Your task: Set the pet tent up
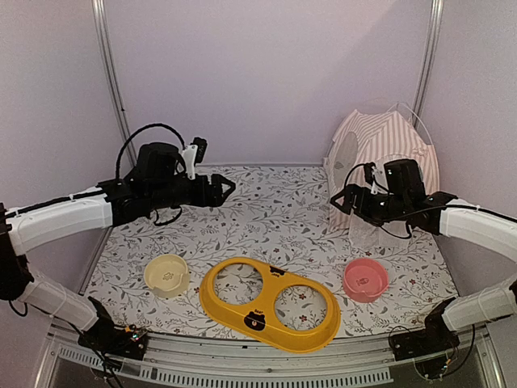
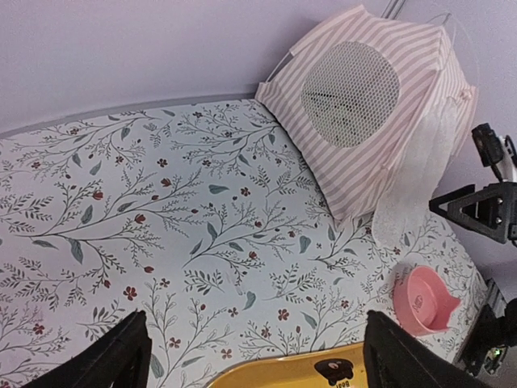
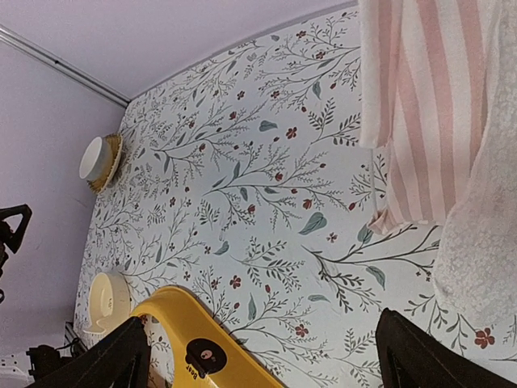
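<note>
The pink-and-white striped pet tent stands at the back right against the wall, its round mesh window facing left and a sheer white curtain hanging at its front. It also shows in the left wrist view and the right wrist view. My left gripper is open and empty, held above the mat at back centre, well left of the tent. My right gripper is open and empty, just in front of the tent's left corner. Nothing lies between either pair of fingers.
A yellow two-hole bowl stand lies at the front centre. A cream bowl sits to its left and a pink bowl to its right. A floral mat covers the table. Walls close in at the back and sides.
</note>
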